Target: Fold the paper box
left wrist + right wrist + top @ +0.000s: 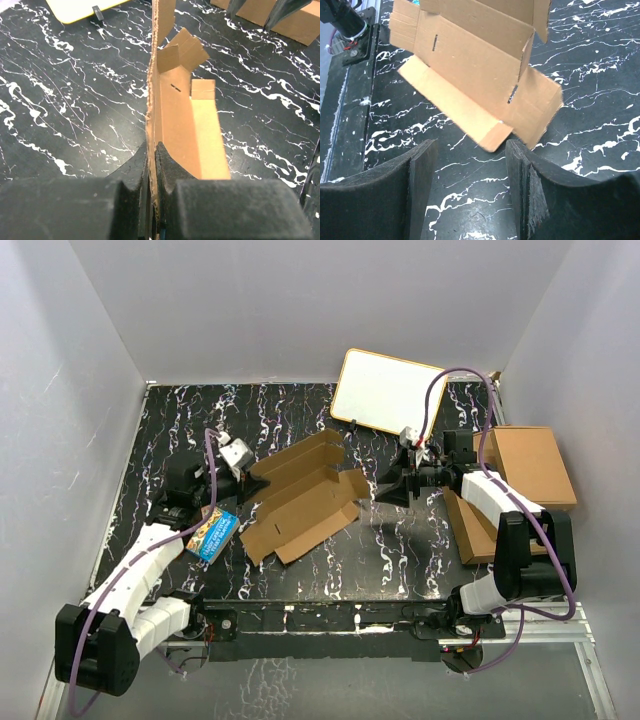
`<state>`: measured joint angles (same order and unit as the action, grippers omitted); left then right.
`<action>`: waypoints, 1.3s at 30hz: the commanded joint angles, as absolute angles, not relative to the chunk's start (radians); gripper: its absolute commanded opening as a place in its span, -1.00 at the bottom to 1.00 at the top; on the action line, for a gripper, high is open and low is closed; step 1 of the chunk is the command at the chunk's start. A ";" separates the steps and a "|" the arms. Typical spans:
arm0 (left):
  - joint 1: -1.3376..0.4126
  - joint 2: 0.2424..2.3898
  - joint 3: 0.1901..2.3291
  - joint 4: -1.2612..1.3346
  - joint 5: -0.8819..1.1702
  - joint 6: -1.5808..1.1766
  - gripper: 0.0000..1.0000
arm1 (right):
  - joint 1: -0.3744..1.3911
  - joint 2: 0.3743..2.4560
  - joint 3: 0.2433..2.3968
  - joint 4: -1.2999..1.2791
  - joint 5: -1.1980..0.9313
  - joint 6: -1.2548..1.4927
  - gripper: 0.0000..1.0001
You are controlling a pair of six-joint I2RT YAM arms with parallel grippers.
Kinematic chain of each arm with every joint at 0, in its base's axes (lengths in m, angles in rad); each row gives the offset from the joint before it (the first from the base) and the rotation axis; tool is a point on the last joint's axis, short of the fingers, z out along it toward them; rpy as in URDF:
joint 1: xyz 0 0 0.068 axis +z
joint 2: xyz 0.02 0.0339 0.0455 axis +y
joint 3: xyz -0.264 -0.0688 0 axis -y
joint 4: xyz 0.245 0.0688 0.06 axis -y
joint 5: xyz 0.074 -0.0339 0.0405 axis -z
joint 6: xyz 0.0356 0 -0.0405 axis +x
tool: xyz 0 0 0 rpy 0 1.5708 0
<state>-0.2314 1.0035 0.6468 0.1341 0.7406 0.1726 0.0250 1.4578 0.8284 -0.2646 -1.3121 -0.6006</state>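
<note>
The paper box (300,495) is a brown die-cut cardboard piece, partly folded, held up above the black marbled table (400,550) in the middle. My left gripper (248,468) is shut on its left wall; in the left wrist view that wall stands edge-on between the pads (152,150) and the box (187,125) runs away from me. My right gripper (390,487) is open and empty just right of the box. In the right wrist view the box's (480,75) near corner lies just ahead of the open fingers (422,170).
A white board (388,390) leans at the back. A blue picture book (212,534) lies beside my left arm. A stack of larger brown cardboard boxes (525,485) sits at the right edge, behind my right arm.
</note>
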 commanded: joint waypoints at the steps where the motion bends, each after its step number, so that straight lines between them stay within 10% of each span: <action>1: -0.235 0.962 0.604 0.222 0.751 0.218 -1.00 | 0.021 1.467 0.837 -0.292 -1.354 -0.752 0.24; 25: -0.234 1.108 0.608 0.383 0.707 -0.005 -1.00 | 0.061 1.488 1.034 -0.298 -1.057 -0.550 0.22; 39: -0.320 1.417 0.779 0.402 0.593 -0.378 -1.00 | -0.108 1.402 0.855 -0.241 -1.242 -0.552 0.24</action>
<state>-0.2901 1.3724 0.6701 0.4389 0.6804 -0.3424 -0.0769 1.4456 0.8806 -0.3161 -1.1713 -0.5503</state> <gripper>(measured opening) 0.012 0.616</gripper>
